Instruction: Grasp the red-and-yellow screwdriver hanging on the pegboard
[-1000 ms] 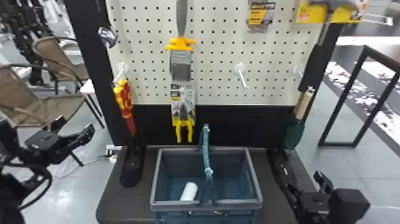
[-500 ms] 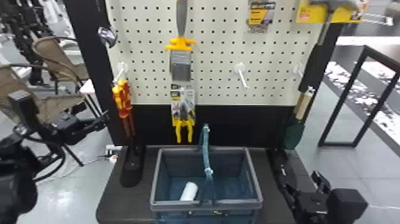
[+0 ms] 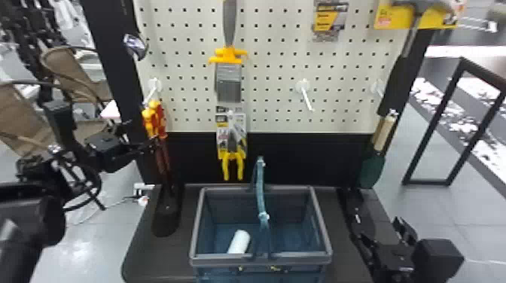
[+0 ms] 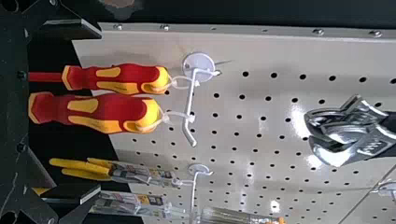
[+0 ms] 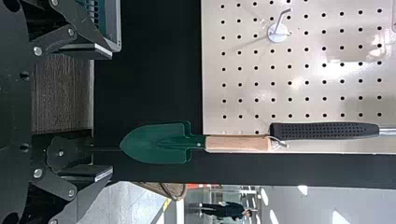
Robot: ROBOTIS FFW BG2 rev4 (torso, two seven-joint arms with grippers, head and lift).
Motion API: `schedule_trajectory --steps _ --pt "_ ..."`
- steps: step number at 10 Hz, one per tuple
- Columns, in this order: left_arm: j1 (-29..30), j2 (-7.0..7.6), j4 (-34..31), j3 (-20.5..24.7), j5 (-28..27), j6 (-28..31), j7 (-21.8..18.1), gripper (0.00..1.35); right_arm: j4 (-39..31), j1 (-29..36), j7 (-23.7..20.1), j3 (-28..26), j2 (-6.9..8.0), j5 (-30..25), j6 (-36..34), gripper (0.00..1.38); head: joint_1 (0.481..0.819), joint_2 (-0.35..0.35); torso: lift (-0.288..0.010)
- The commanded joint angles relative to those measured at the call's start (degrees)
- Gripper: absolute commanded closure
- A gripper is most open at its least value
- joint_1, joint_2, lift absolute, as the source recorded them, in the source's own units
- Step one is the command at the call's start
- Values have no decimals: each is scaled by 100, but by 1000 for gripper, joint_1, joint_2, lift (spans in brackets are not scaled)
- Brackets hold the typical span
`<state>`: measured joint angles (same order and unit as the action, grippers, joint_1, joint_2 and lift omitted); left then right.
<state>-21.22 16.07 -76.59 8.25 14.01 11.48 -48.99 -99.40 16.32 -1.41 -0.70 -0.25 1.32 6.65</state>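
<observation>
**Desk:** Where are the screwdrivers against your left pincer?

**Me:** They hang at the left edge of the pegboard, handles up. In the head view I have the pincer spread, and the handles sit at twelve o'clock from its tips, just beside them. I can't tell whether a tip touches a shaft. In the left wrist view both handles lie between my two fingers, apart from each.

**Desk:** Counts?

**Me:** Two red-and-yellow screwdrivers on one hook, each tied by a white loop. Two pairs of yellow-handled pliers are at three o'clock of them. One basket stands on the table with one white roll inside. One green trowel.

**Desk:** Do the views differ?

**Me:** In the head view I can't tell the two handles apart, but the left wrist view separates them. My right pincer is spread over the table at four o'clock of the basket. Its wrist view puts the trowel blade between the fingers, well beyond them.
</observation>
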Motion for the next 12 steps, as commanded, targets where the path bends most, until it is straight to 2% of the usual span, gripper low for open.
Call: schedule_trajectory --steps 1,3,11,12 --pt "-110 63 82 -87 6 48 -32 148 0 2 0 0 -1 0 -23 398 549 0 -100" --pt "-224 116 144 -140 32 127 -93 148 0 2 -9 0 -1 0 -32 398 549 0 -100" --pt "-585 72 399 -562 67 206 -243 157 26 2 -18 0 -10 0 -41 398 549 0 -100" --pt "-602 63 399 -588 41 241 -251 298 44 -6 -18 0 -10 0 -41 398 549 0 -100"
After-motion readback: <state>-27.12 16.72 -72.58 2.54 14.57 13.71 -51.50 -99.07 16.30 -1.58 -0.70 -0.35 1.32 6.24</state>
